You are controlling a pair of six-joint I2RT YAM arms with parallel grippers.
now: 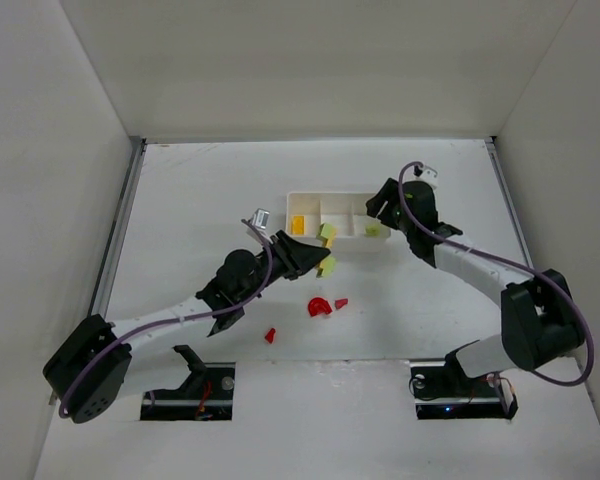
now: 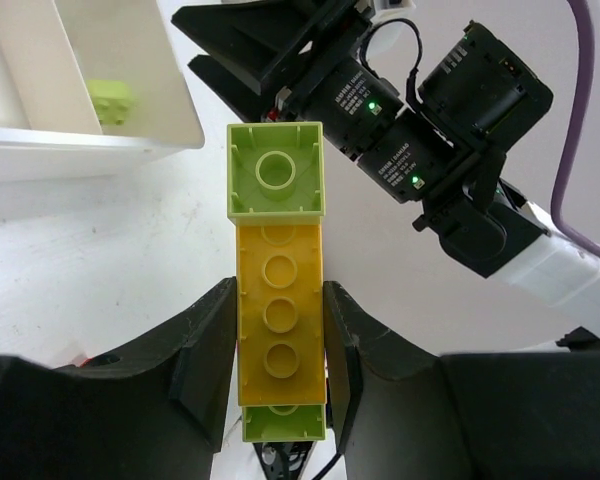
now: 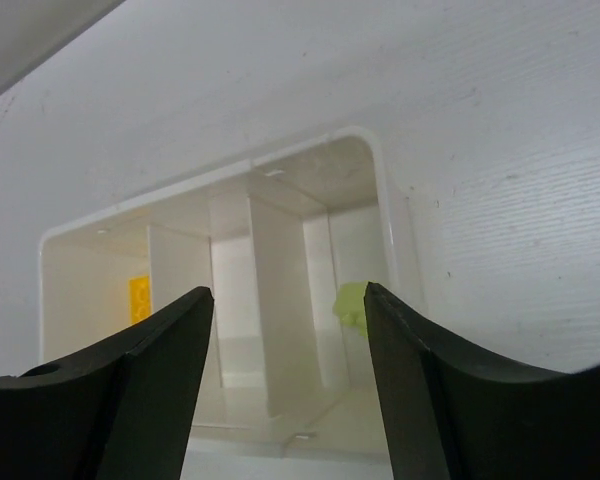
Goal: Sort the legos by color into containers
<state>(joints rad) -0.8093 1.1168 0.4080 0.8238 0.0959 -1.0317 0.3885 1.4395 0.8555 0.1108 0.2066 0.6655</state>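
My left gripper [image 2: 280,345] is shut on a yellow lego [image 2: 280,310] that has a pale green lego [image 2: 276,170] joined at its far end and another green lego [image 2: 285,422] at its near end. In the top view this left gripper [image 1: 318,252] holds the stack [image 1: 327,262] just in front of the white tray of containers [image 1: 332,197]. My right gripper [image 3: 288,292] is open and empty over the tray's right end [image 3: 380,170]. A green lego [image 3: 350,303] lies in the right container, a yellow lego [image 3: 139,298] in the left one. Three red legos [image 1: 319,307] lie on the table.
The red half-disc and one wedge [image 1: 341,302] lie together near the table's middle; another wedge [image 1: 270,336] lies closer to the left arm. The right arm's wrist [image 2: 430,130] fills the left wrist view's upper right, close to the held stack. White walls enclose the table.
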